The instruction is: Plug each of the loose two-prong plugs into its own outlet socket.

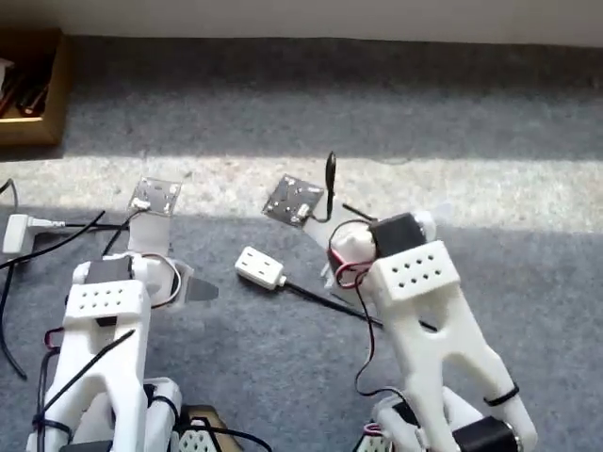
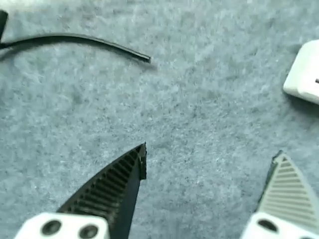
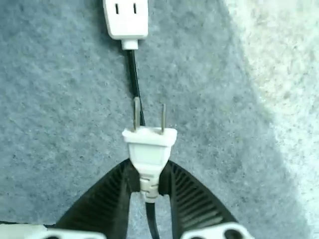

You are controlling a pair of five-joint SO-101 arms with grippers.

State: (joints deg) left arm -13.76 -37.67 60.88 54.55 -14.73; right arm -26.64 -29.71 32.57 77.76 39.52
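In the high view the socket lies near the middle of the grey mat. Its black cord trails toward 4 o'clock under the right arm, and the left arm sits at 8 o'clock of it. One shiny plate lies at 10 o'clock of the socket and another at 1 o'clock. A small white piece at the 9 o'clock edge is too small for me to tell plug from socket. In the left wrist view the left gripper hangs over bare mat with its fingers wide apart and nothing between them. A corner of the socket is near one fingertip, not touching. In the right wrist view the right gripper is clamped on the plug, low on its tapered back where the lead leaves. The prongs point at the socket's two slots, with mat between and a slight sideways offset. I judge the plug light, hard and smooth, so on that taper it may slide back through the pads when pushed; a hold on the square body would be firmer. The prongs look thin and could bend if driven off-line. The socket is light and loose — I'd expect it to skid away unless the left gripper braces its cord end.
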